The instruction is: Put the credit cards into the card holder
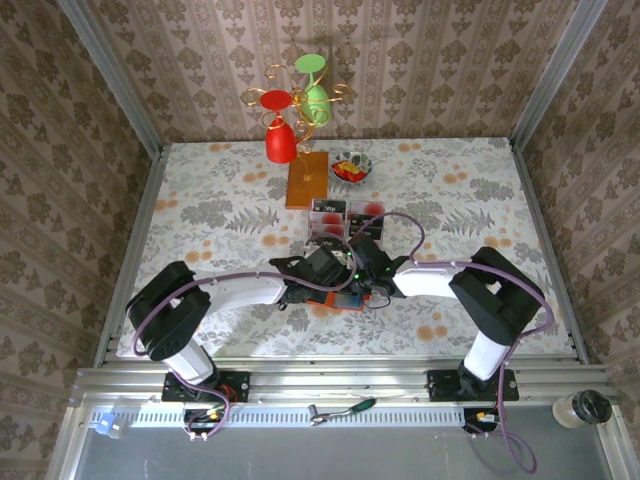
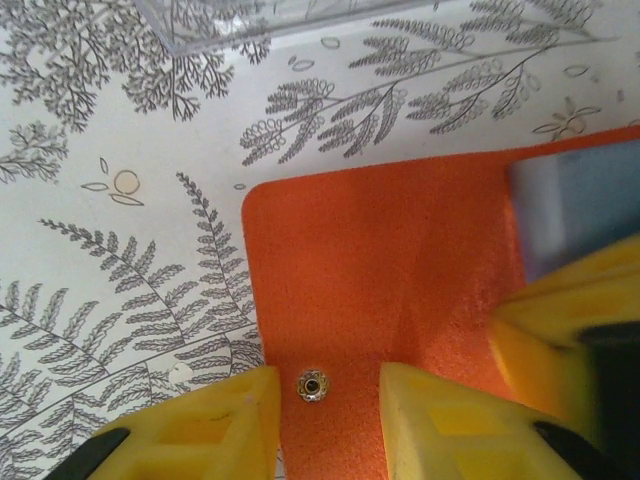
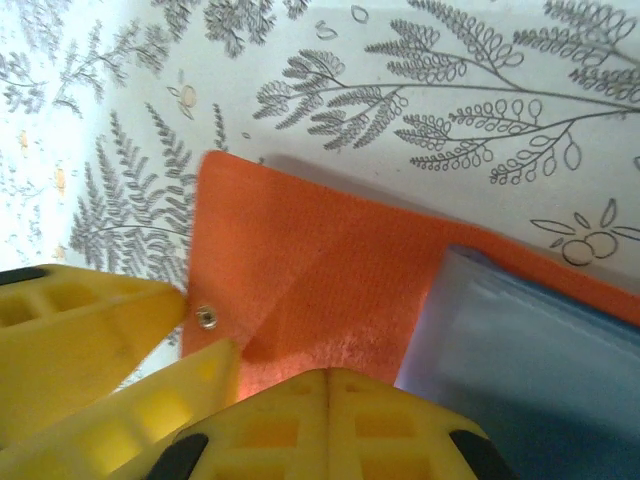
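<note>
1. Now, leftmost: the left arm (image 1: 215, 292) reaches in low over the floral counter (image 1: 480, 190) toward its middle.
2. At the rear of the counter, left of centre, a wire stand on a wooden base (image 1: 307, 180) carries a red glass (image 1: 279, 140) and a green glass (image 1: 316, 98).
3. Left fingers (image 2: 200, 430) stand partly apart, tips at the edge of the card holder (image 2: 380, 260). A metal snap stud (image 2: 313, 384) sits in the gap. One tip is just off the orange edge over the counter, and the other is on the orange. Whether they nip the flap, I cannot tell.
4. The card holder lies on the counter at centre, beneath both wrists. A bluish clear sleeve (image 3: 540, 350) covers its right part.
5. Credit cards (image 1: 345, 215), black and red, sit in a clear tray (image 2: 230, 25) just beyond the holder.
6. A small bowl (image 1: 350, 167) stands behind the tray.
7. Right fingers (image 3: 270, 420) are nearly shut, pinching the thin orange edge beside the sleeve and close to the left fingers.
8. Far right, a lidded jar (image 1: 583, 408) sits on the near rail.
</note>
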Available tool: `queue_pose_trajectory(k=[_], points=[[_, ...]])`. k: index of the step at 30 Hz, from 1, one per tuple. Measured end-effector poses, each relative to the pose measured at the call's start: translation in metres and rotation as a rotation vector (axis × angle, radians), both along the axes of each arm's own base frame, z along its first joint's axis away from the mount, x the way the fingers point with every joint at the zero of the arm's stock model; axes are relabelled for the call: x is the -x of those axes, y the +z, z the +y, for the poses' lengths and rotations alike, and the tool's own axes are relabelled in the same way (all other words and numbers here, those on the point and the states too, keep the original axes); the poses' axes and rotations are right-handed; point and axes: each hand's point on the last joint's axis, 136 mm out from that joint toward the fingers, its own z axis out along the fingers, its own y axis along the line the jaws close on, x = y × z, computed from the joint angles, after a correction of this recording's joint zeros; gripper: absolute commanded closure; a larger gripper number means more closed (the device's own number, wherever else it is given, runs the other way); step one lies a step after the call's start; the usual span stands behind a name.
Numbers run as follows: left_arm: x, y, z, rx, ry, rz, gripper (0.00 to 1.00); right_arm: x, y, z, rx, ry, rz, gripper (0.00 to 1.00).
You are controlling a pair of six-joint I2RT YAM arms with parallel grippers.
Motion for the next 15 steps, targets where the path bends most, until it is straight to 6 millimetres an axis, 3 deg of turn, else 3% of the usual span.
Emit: queue_pose_trajectory(k=[7, 15], points=[[0.001, -0.005, 0.000, -0.007, 0.000, 0.006, 0.67, -0.013, 0.023, -0.027, 0.016, -0.050, -0.051, 0.95], [0.001, -0.008, 0.001, -0.013, 0.000, 0.011, 0.67, -0.011, 0.006, -0.053, 0.074, -0.073, -0.016, 0.95]])
